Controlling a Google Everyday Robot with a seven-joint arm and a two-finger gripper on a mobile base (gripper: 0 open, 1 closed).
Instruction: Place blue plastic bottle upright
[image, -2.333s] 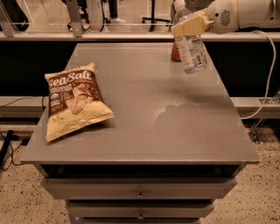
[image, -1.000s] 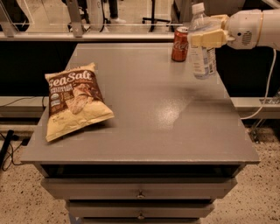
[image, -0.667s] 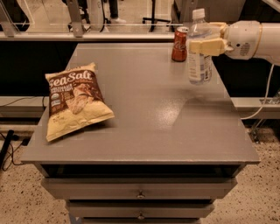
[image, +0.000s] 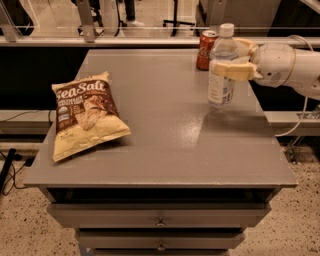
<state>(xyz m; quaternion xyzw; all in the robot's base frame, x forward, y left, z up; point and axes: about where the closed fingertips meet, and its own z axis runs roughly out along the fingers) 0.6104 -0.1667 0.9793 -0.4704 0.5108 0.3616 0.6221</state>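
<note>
The gripper pinched the blue plastic bottle, upright just above the tabletop beside a red can; a gentle release and level retreat would avoid toppling it.

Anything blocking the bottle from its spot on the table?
Nothing visible. The gripper holds the bottle upright over bare table; the can stands just behind it, the chip bag far left.

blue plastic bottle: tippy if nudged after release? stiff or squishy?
Probably tippy: the blue plastic bottle is tall with a narrow base, upright just above the table near the red can. Thin clear walls likely flex under the gripper clamped around its middle. Tipped over, its round body would probably roll.
</note>
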